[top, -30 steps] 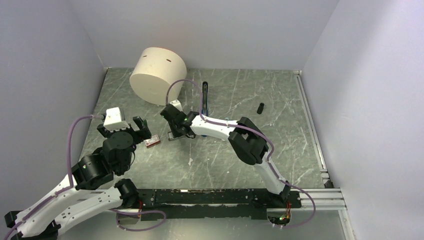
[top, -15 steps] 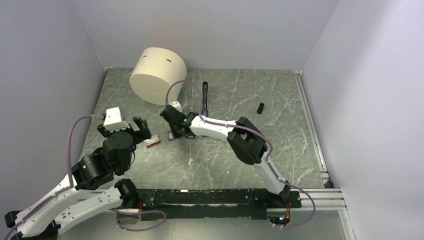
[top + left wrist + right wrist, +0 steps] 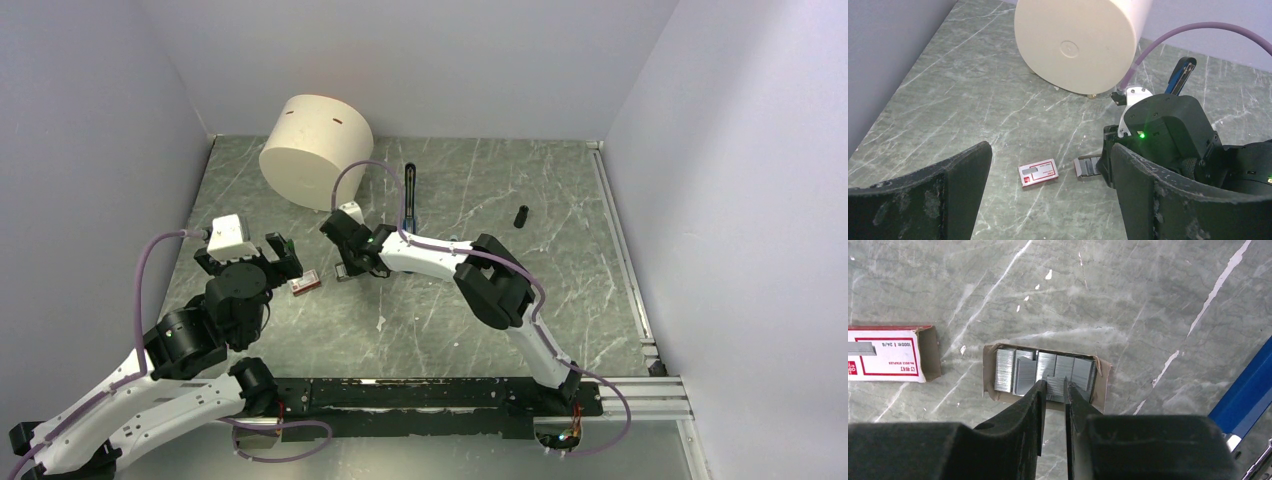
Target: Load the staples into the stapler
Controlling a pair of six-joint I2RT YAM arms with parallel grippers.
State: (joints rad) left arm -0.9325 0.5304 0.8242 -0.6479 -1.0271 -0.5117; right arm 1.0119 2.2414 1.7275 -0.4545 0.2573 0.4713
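The staples (image 3: 1045, 372) are silver ribbed strips lying in an open cardboard tray, also seen in the left wrist view (image 3: 1087, 166). My right gripper (image 3: 1054, 389) is down at the tray's near edge. Its jaws are closed narrowly on one staple strip. In the top view it (image 3: 345, 268) hides part of the tray. The red-and-white box sleeve (image 3: 305, 284) lies just left of the tray. The blue stapler (image 3: 409, 195) lies behind the right gripper; its edge shows in the right wrist view (image 3: 1245, 390). My left gripper (image 3: 1048, 200) is open and empty above the sleeve (image 3: 1038, 172).
A large cream cylinder (image 3: 315, 150) stands at the back left, close behind the work spot. A small black cylinder (image 3: 521, 216) lies to the right of the stapler. A small pale bit (image 3: 381, 322) lies nearer the arm bases. Walls enclose three sides.
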